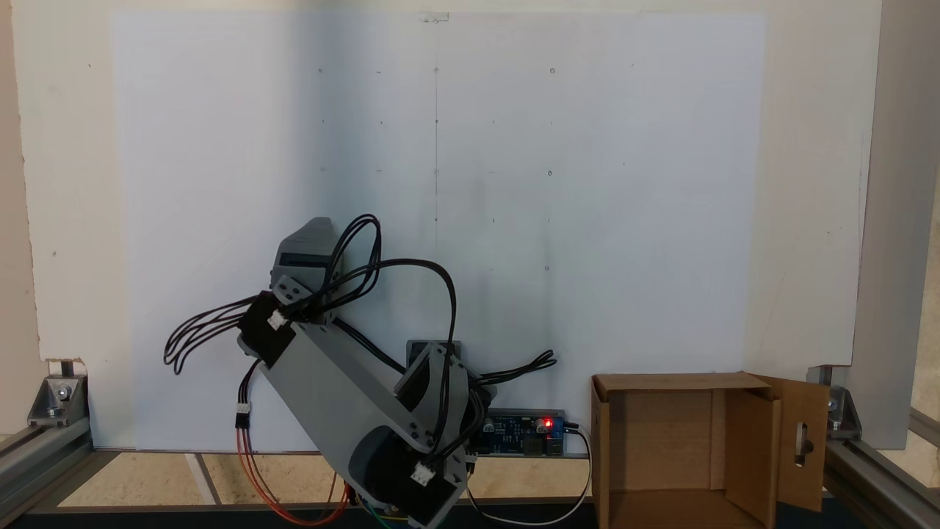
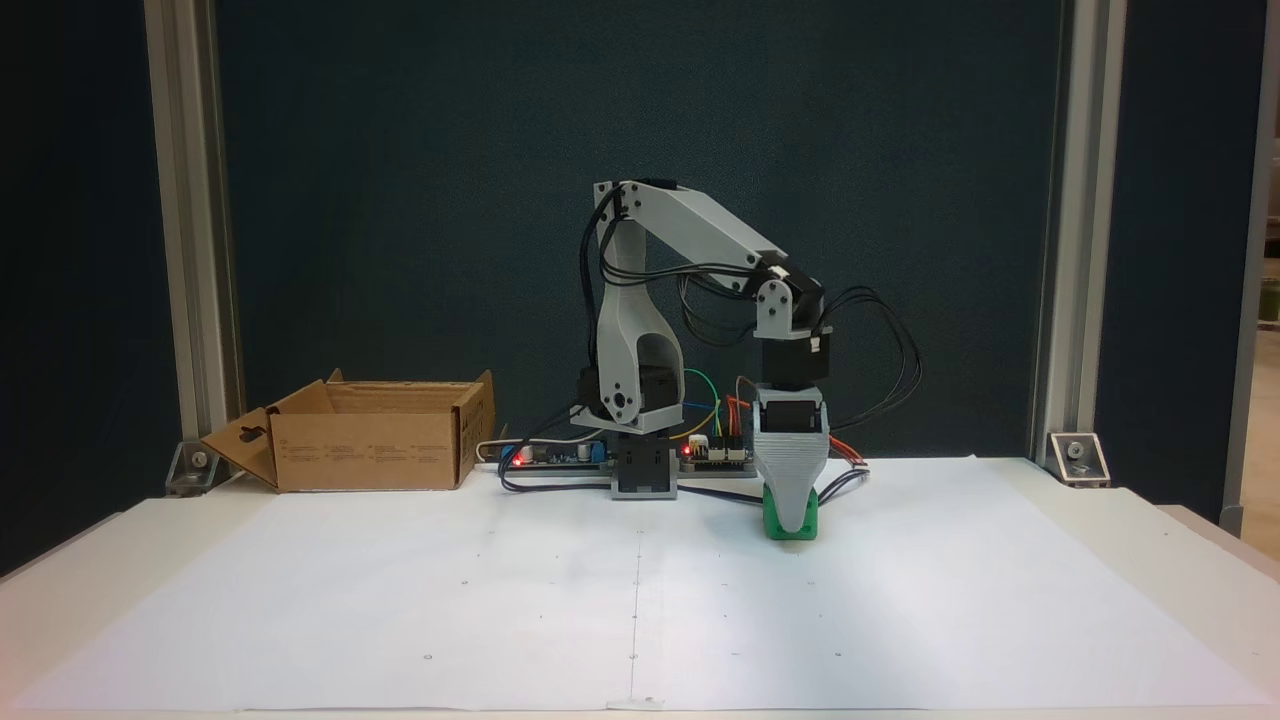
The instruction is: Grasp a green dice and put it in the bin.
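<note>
We see only one grey jaw face-on, with the other presumably behind it, so we cannot tell whether the jaws are apart or pressed in. The gripper (image 2: 790,520) points straight down, its tip right at the green dice (image 2: 790,524), which sits on the white paper sheet (image 2: 640,600) and shows as a green edge on either side of the jaw and beneath it. Whether the dice is off the sheet, we cannot tell.

Above the jaw, the wrist hangs upright and the arm (image 2: 700,225) reaches out from its base, which stands at the back edge of the sheet by the circuit boards. In the view from above, the gripper hides the dice.

The bin (image 2: 370,435) stands well apart, at the far left of the front view, its top open and a slotted flap folded outward.

We judge this the grasping step. Next we need a firm hold, a clean lift, then a swing across above the bin's wall before letting go.
</note>
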You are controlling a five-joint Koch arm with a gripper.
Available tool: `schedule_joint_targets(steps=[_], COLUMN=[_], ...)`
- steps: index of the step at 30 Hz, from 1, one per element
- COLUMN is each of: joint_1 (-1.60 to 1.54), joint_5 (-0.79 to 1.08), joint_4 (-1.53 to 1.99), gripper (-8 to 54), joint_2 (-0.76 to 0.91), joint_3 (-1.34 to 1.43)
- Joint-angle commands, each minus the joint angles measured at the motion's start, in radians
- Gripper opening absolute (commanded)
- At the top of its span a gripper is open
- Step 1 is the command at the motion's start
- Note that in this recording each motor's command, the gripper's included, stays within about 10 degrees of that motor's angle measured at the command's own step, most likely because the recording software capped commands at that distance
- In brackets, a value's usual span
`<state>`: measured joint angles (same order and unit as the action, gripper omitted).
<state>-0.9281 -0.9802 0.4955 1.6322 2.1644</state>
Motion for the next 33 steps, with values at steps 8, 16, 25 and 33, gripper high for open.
schedule_joint_targets(steps=[8,16,25,33], joint_1=[0.011,0.023,0.069,0.081], joint_5=[-0.051,-0.048,-0.044,-0.04], joint_4=[-0.015,-0.015,-0.005,0.074], gripper=[34.9,29.6,11.5,11.5], joint_2=[-0.005,-0.02,-0.018,0.143], joint_3=[-0.023,-0.021,-0.018,-0.028])
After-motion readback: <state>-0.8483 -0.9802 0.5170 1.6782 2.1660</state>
